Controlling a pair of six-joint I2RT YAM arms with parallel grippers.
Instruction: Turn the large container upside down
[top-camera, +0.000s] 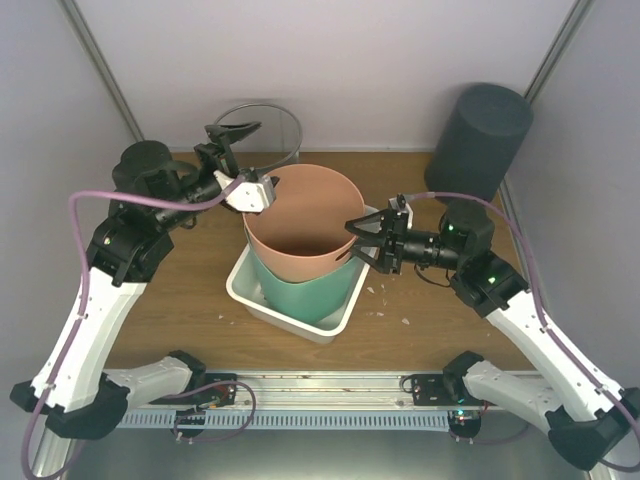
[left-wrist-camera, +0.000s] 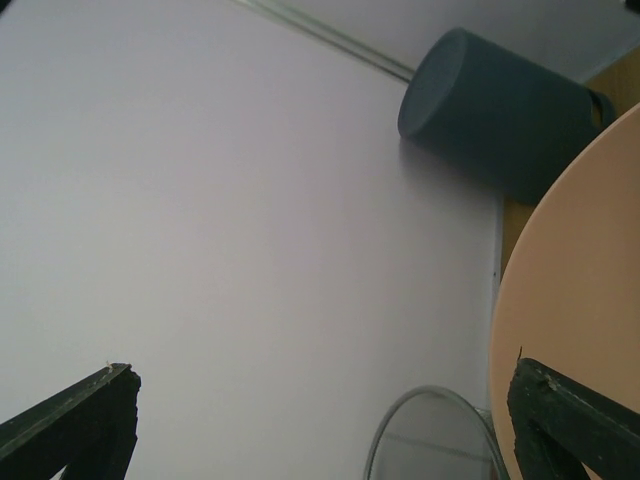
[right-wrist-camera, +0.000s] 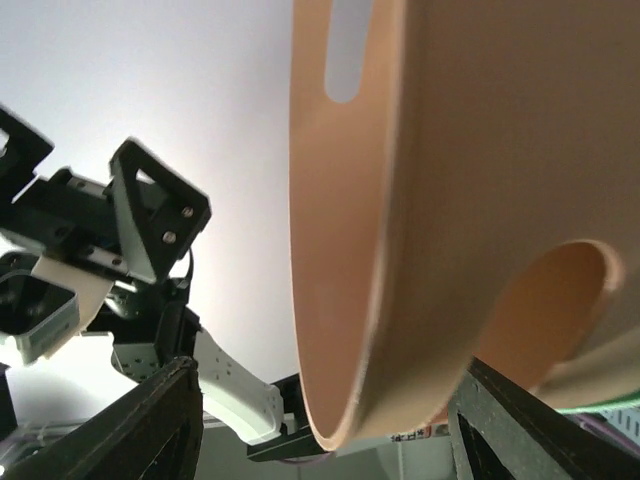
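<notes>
One orange bin (top-camera: 300, 225) sits mouth up, nested in one teal bin (top-camera: 300, 290), which stands in one white tray (top-camera: 241, 287) (mid-table). Of the two grippers, the right gripper (top-camera: 355, 242) straddles the orange rim with its jaws slack. The left gripper (top-camera: 232, 147) gapes beside the far rim, grasping nothing. One dark cylinder (top-camera: 480, 140) and one clear bin (top-camera: 287, 118) stand behind.

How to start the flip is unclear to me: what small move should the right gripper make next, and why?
Probably close the right gripper on the orange container's rim: its jaws straddle the rim without gripping, and the open left gripper holds nothing.
</notes>
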